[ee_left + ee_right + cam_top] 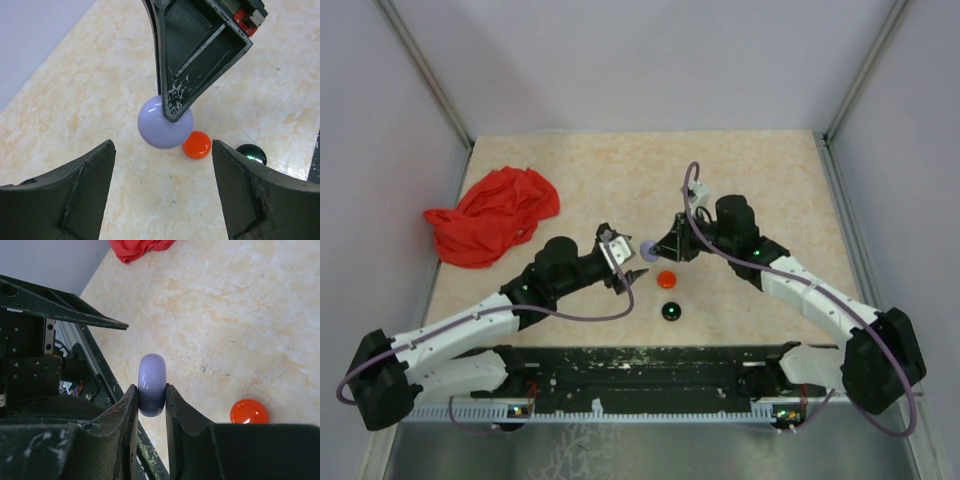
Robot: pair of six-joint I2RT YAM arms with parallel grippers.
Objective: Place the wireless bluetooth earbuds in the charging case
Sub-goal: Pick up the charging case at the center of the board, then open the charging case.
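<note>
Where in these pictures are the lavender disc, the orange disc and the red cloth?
lavender disc [151, 377]: right wrist view, its rounded edge.
orange disc [196, 145]: left wrist view, middle of its top.
red cloth [492, 215]: top view, middle of the heap.

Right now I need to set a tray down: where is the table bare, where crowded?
Bare: the far strip between red cloth and right arm, and the far right corner. Crowded: mid-table, left gripper and right gripper at the lavender disc, orange disc and black disc beside.
</note>
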